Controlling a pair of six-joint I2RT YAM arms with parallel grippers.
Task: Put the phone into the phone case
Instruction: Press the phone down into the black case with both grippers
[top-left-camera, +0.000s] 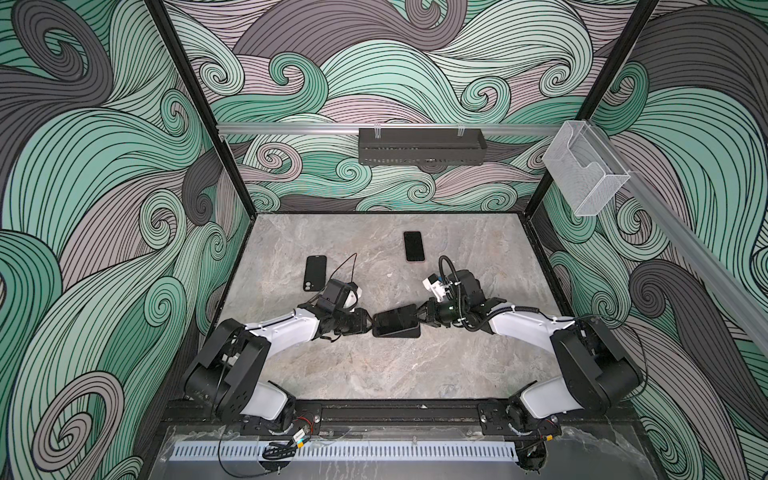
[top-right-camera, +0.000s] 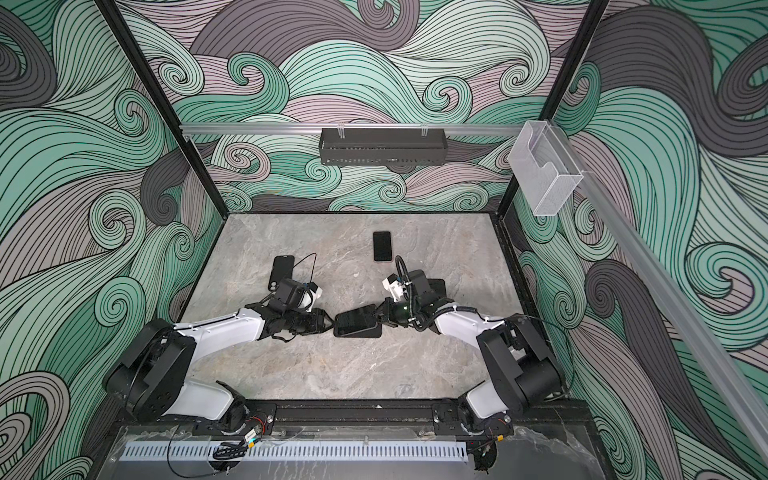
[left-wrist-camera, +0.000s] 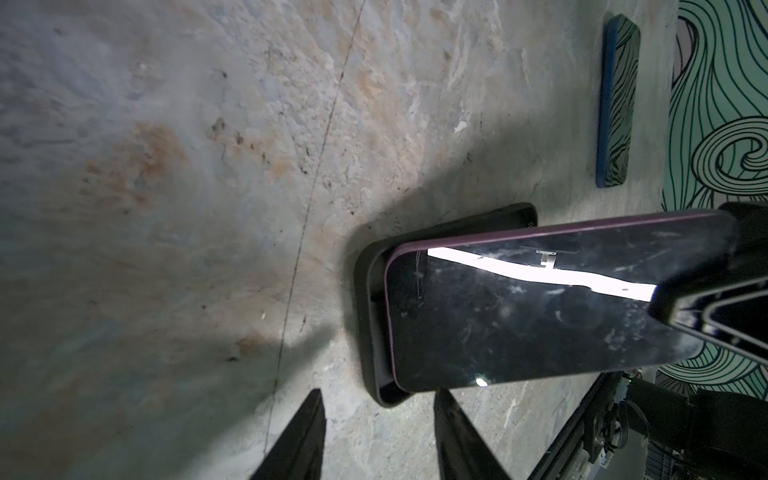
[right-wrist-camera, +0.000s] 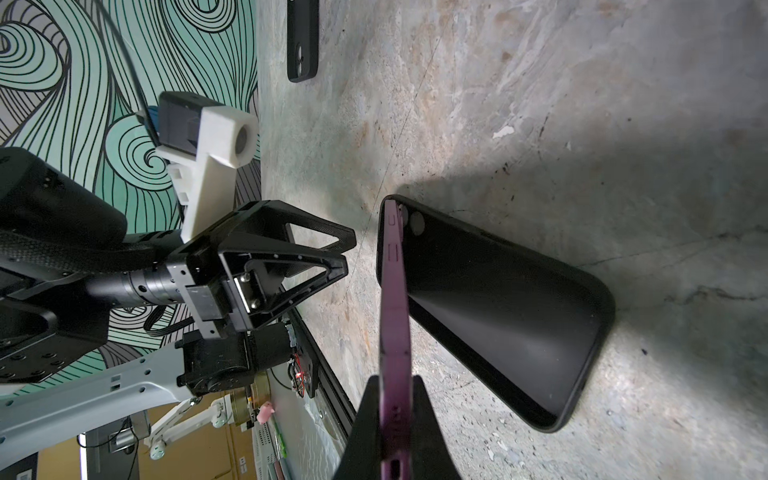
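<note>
Between right fingers (right-wrist-camera: 428, 440), phone (right-wrist-camera: 395, 311) (tilted over case (right-wrist-camera: 519, 311))

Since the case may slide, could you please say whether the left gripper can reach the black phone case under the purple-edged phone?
Probably yes: the left gripper faces the black phone case end-on, only bare tabletop between.

1. purple-framed phone (left-wrist-camera: 540, 316): slim slab with a glossy black screen, smudged, facing up. Tilted, one short end set low inside the case rim, the opposite end raised.

2. matte black soft phone case (right-wrist-camera: 519, 324): rounded corners, round camera cut-outs at one end. Lying flat, open side up, on the grey marbled table (top-left-camera: 374, 374) near its front middle, directly beneath the phone.
</note>
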